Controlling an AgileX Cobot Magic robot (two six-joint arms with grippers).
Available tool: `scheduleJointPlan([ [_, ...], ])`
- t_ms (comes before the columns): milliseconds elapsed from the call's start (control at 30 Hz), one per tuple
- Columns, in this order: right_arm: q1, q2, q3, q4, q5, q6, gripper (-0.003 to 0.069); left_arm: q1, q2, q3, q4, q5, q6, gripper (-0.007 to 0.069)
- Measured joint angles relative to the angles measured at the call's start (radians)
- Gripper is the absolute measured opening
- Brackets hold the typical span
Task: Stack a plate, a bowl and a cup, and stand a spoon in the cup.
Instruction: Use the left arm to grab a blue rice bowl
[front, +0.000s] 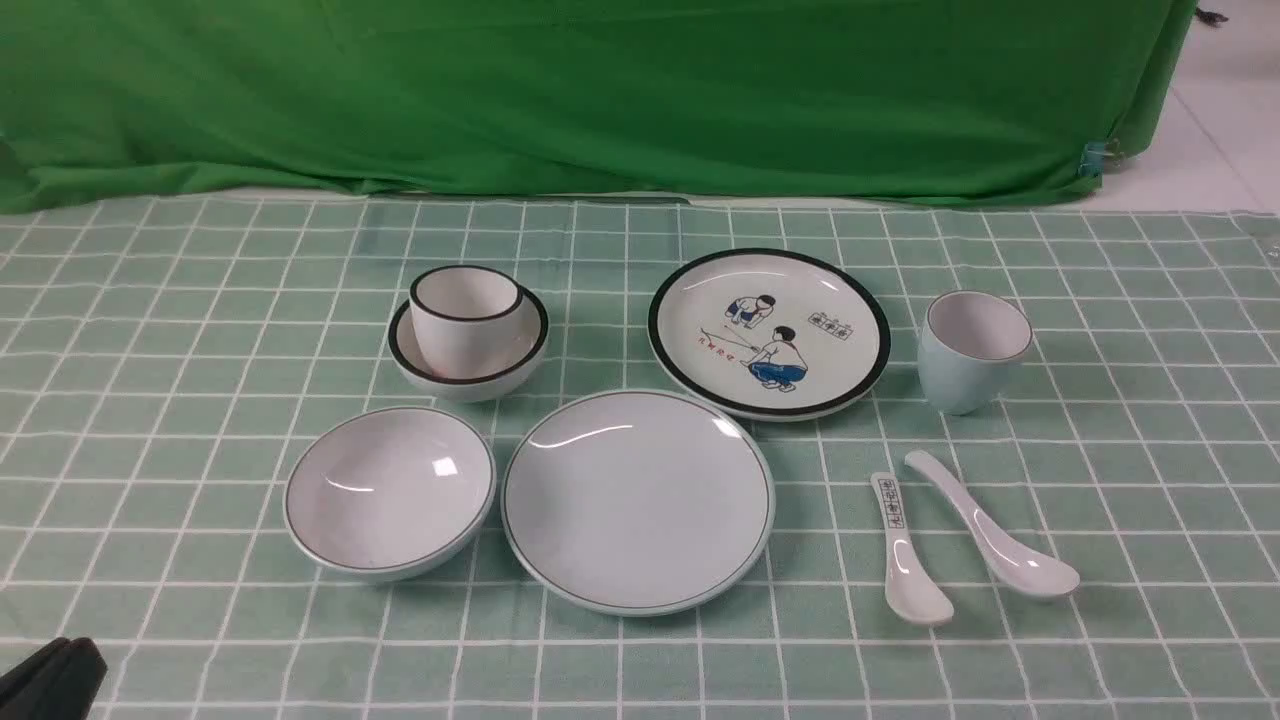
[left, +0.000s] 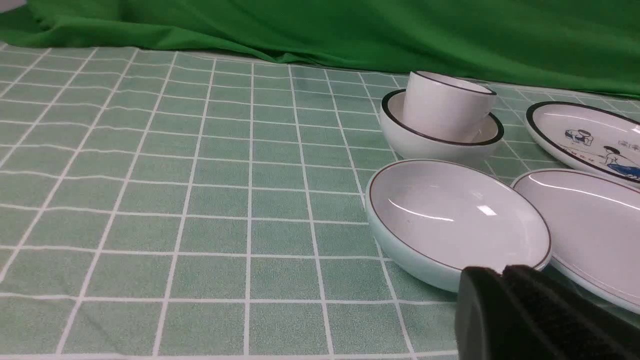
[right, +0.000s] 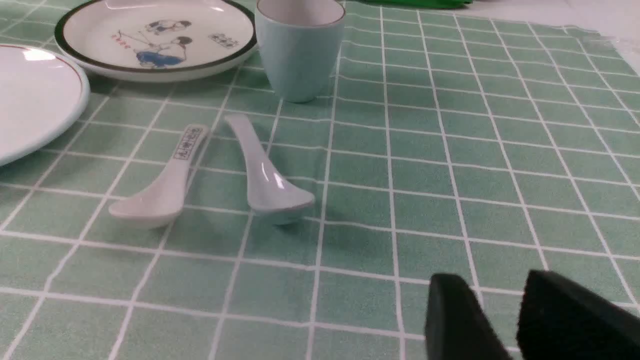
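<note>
The left end effector (left: 492, 272) is clenched, cut off at the frame's edge; the right end effector (right: 490, 280), blurred, stands released. Taking the plain plate (front: 638, 502) as landmark, the plain bowl (front: 388, 490) sits just left of it, the pale blue cup (front: 970, 350) beyond and to its right, the unmarked spoon (front: 990, 525) to its right. All rest on the green, white-gridded surface (front: 1150, 620). Behind the plate hangs a green cloth (front: 600, 90), hiding the room there.
</note>
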Motion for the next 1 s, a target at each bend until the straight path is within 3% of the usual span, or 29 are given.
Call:
scheduleJointPlan([
  [767, 0.0, 0.0, 0.0, 0.0, -0.001, 0.0, 0.0241, 0.0, 0.0, 0.0, -0.001, -0.008, 0.0, 0.0017],
  [900, 0.0, 0.0, 0.0, 0.0, -0.001, 0.0, 0.0241, 0.0, 0.0, 0.0, -0.098, -0.062, -0.024, 0.0017],
  [1000, 0.0, 0.0, 0.0, 0.0, -0.001, 0.0, 0.0241, 0.0, 0.0, 0.0, -0.327, -0.156, -0.05, 0.0017],
])
